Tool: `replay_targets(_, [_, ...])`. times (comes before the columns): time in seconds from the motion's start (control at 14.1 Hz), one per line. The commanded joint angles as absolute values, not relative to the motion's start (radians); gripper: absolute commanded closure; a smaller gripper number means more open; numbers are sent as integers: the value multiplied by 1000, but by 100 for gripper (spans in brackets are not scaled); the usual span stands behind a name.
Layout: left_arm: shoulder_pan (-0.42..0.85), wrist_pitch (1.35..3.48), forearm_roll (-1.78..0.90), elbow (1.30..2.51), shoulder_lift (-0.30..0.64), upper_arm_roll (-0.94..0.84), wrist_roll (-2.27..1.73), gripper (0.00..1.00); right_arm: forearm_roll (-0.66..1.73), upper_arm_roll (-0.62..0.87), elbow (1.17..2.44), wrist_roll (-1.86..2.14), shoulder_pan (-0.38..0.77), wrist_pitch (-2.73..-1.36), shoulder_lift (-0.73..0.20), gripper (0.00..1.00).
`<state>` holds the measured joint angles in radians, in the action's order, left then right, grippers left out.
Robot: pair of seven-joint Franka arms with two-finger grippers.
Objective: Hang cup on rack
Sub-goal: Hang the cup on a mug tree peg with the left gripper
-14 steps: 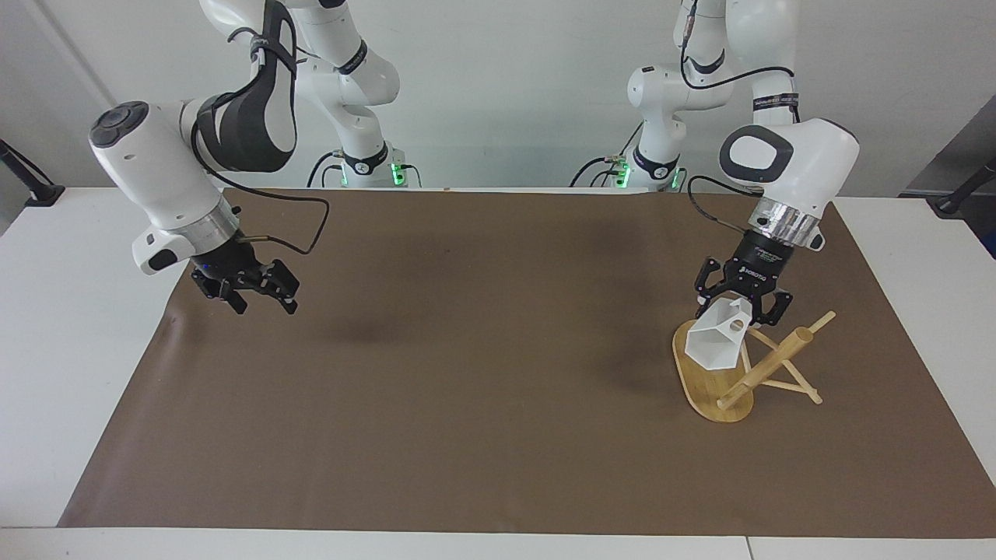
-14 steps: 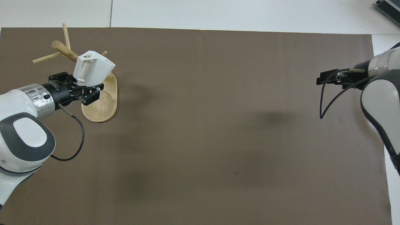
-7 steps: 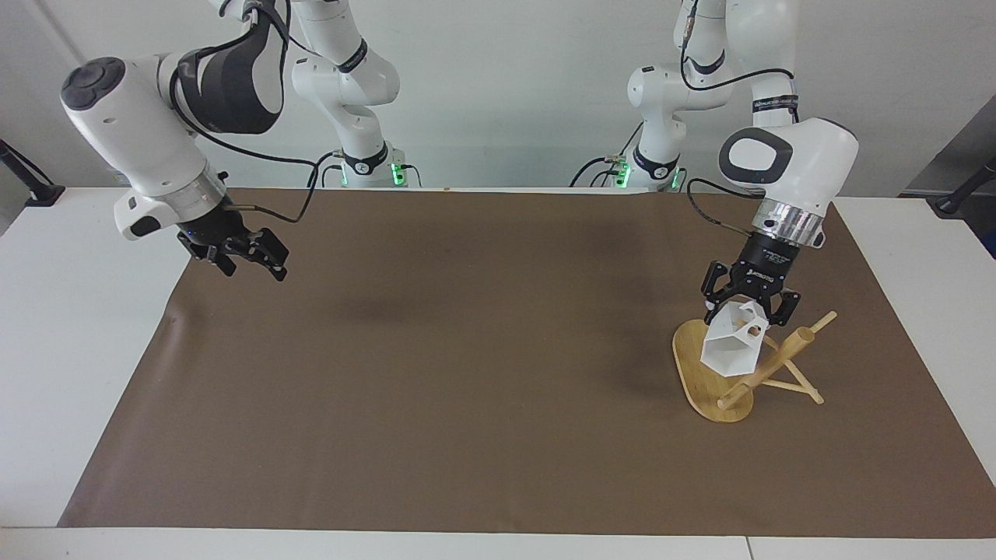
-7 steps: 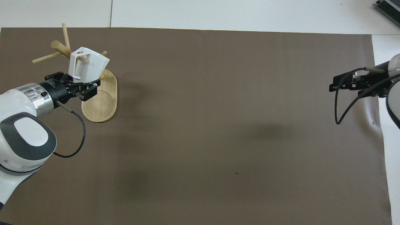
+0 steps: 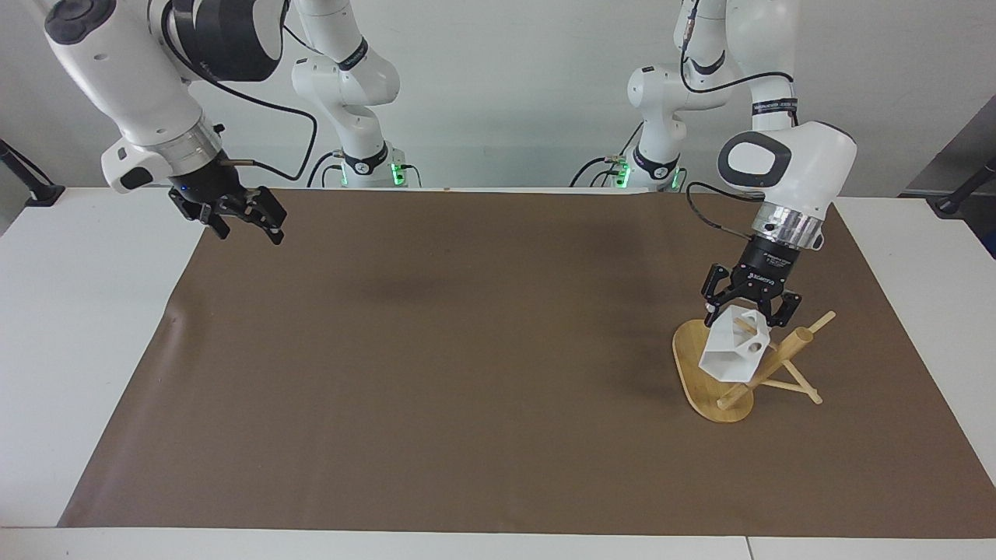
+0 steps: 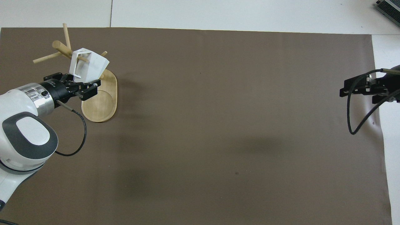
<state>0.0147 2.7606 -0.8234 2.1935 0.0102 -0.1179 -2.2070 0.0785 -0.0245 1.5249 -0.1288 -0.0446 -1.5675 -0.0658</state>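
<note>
The white faceted cup [image 5: 731, 351] hangs tilted on the bamboo rack [image 5: 778, 365], with a thin peg passing through the hole in its handle. The rack's oval base [image 5: 689, 365] lies toward the left arm's end of the table. My left gripper [image 5: 747, 317] is at the cup, its fingers spread to either side of it. In the overhead view the cup [image 6: 90, 64] sits on the peg just past the left gripper [image 6: 82, 85]. My right gripper [image 5: 247, 225] is open and empty, raised over the table's other end.
A brown mat [image 5: 467, 373] covers the table. The rack's other pegs [image 5: 821, 319] stick out past the cup toward the left arm's end of the table. The right gripper [image 6: 347, 90] shows at the mat's edge in the overhead view.
The cup slid onto the rack's peg and tipped down, and the left gripper's fingers have loosened from it. The right arm has lifted and drawn back toward its base.
</note>
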Motion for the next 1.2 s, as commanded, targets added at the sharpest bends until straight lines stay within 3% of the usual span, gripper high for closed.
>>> replay_targets(0.0, [17,2783,-815,2184,15,-109,-2237,0,52,-15,1483,-160,-46,-1520,-64,0])
replay_targets(0.42, [11,2656,-640,2139,12,-100,-2187,0,54,-8,1500,-155,-43,-1532,-54,0])
replay_targets(0.78, [-72,2305,-315,1991,0,-94,-2156,0,52,-8,1565,-152,-41,-1531,-5,0])
replay_targets(1.13, [-107,2074,-216,1919,-64,-92,-1777,0,52,12,1572,-161,-37,-1540,2,0])
